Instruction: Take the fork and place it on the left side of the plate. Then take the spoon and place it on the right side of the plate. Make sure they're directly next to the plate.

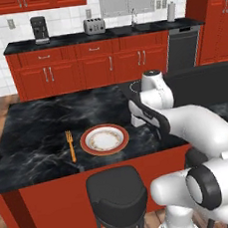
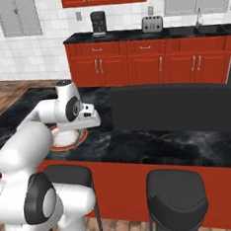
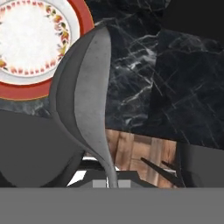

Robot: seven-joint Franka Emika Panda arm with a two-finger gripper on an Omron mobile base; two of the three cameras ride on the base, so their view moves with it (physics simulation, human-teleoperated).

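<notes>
A: From the left base view, the slim all-orange fork (image 1: 70, 145) lies flat on the black marble counter (image 1: 37, 124), just beside the left edge of the round white plate with the reddish-brown rim (image 1: 104, 139). They look apart by a thin strip of marble, tines pointing away from the camera.

B: The right base view hides the fork behind the white arm. There I only get part of the plate (image 2: 70, 139), under and behind the hand (image 2: 90, 120).

A: Where is the hand in your view?

B: Above the counter, just right of the plate. In the left base view the hand (image 1: 144, 116) sits right of the plate too, raised off the marble.

A: And the small grey metallic spoon?

B: Neither base view lets me pick it out. The hand view does: the spoon (image 3: 85, 94) looms large, oval bowl up in the picture, thin handle running down between the finger tips. So the hand is clamped on the spoon's handle.

A: What is behind the spoon there?

B: The plate (image 3: 52, 87) at upper left with its ornamental ring, dark marble to the right, wooden floor (image 3: 131, 151) below the counter edge.
</notes>
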